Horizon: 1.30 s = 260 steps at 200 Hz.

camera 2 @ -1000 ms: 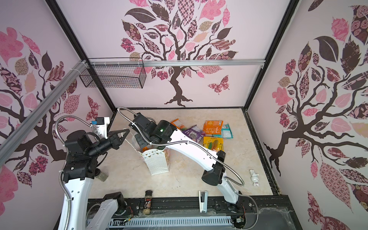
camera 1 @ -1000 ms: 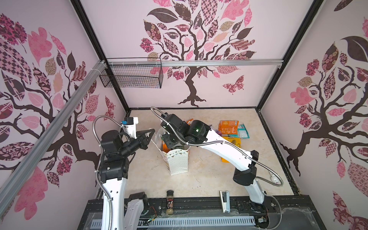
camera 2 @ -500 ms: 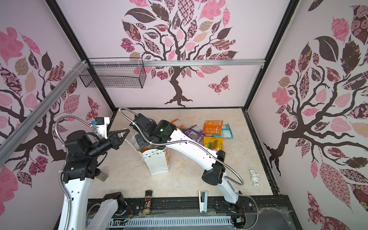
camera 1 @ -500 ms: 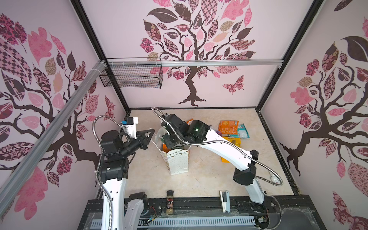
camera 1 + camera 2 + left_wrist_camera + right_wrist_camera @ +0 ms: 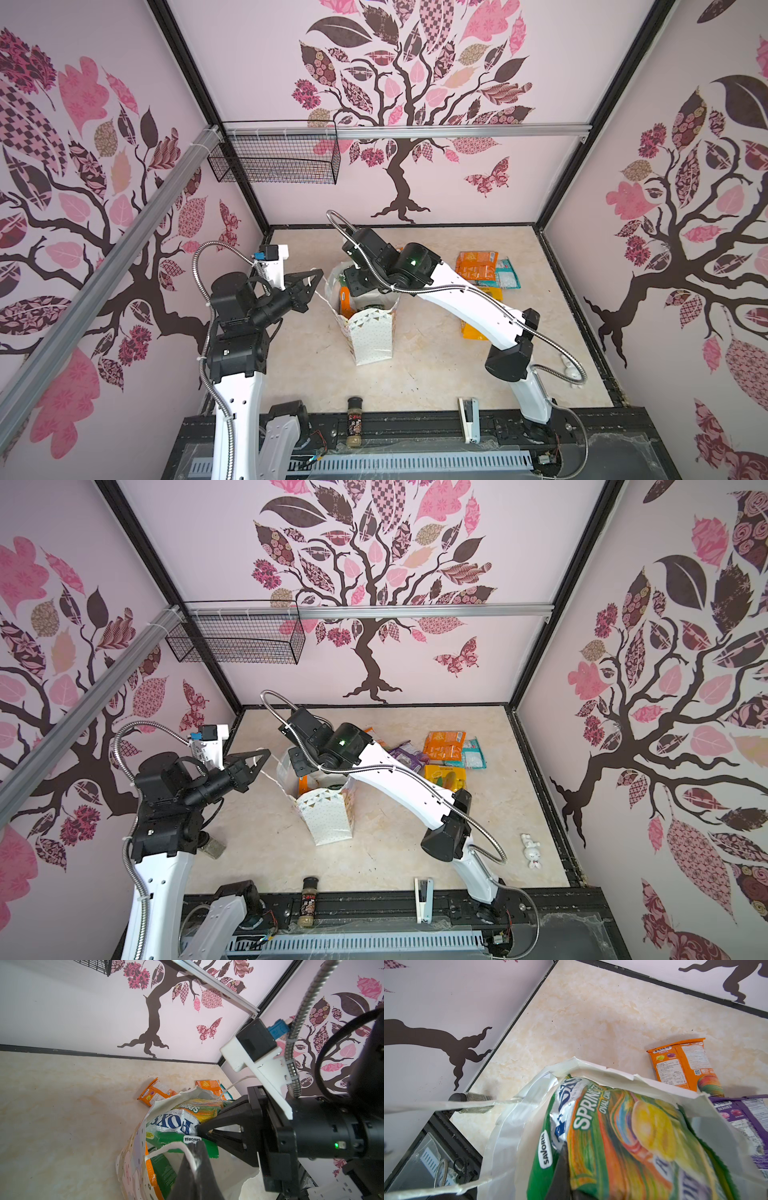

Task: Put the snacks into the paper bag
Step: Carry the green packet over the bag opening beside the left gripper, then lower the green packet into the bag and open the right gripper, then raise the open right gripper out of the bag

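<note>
Right wrist view: my right claw (image 5: 564, 1153) clenches the green FOX'S packet (image 5: 623, 1130), its far end inside the mouth of the paper bag (image 5: 517, 1118). My left claw (image 5: 196, 1145), at ten o'clock of the bag, pinches the cord handle (image 5: 166, 1148). I should sink deeper, handle taut, before releasing.

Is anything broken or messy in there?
Yes. The paper bag has a crumpled, ragged rim where the left gripper holds its cord handle. A small jar stands upright by the wall. The right gripper grips a green packet, which looks fine.
</note>
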### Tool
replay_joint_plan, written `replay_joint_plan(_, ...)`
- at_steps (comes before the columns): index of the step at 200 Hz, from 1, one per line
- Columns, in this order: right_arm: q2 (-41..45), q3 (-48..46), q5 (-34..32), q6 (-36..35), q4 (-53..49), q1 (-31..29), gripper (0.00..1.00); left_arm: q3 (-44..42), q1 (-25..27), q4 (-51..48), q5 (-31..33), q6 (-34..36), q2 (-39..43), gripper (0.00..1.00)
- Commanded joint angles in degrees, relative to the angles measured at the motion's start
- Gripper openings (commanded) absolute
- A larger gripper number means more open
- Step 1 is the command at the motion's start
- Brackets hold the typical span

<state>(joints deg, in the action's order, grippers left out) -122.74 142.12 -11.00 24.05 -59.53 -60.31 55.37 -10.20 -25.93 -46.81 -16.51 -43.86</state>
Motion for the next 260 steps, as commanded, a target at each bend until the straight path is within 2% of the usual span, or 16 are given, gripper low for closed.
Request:
replay_joint_plan(1,-2.8,2.0,0.2,0.0,2.6,0.8,0.04,-1.0,-0.3,2.1,-1.0,0.9,1.0,0.00)
replay_joint_plan(84,-3.3,2.5,0.9,-0.5,5.1,1.5,0.10,-0.8,-0.3,2.0,-1.0,0.8,0.8,0.00)
replay_joint_plan(107,-3.4,2.6,1.1,-0.5,5.5,1.7,0.22,-0.9,-0.3,2.1,-1.1,0.9,0.8,0.00)
replay_joint_plan(177,-2.6,5.8,3.0,-1.8,5.7,1.9,0.29,-0.7,-0.3,1.7,0.2,0.8,0.8,0.00)
replay_joint_plan(203,0.6,6.2,6.0,-3.2,6.5,1.7,0.32,-0.7,-0.4,1.5,1.2,0.8,0.6,0.00)
replay_joint_plan(225,4.6,4.7,5.0,-5.5,7.0,0.5,0.36,-0.4,-0.5,1.1,1.7,0.9,0.5,0.00)
replay_joint_plan(260,13.9,-4.0,2.6,-8.7,8.2,-1.3,0.43,-0.3,-0.5,-0.3,3.0,2.0,0.8,0.00)
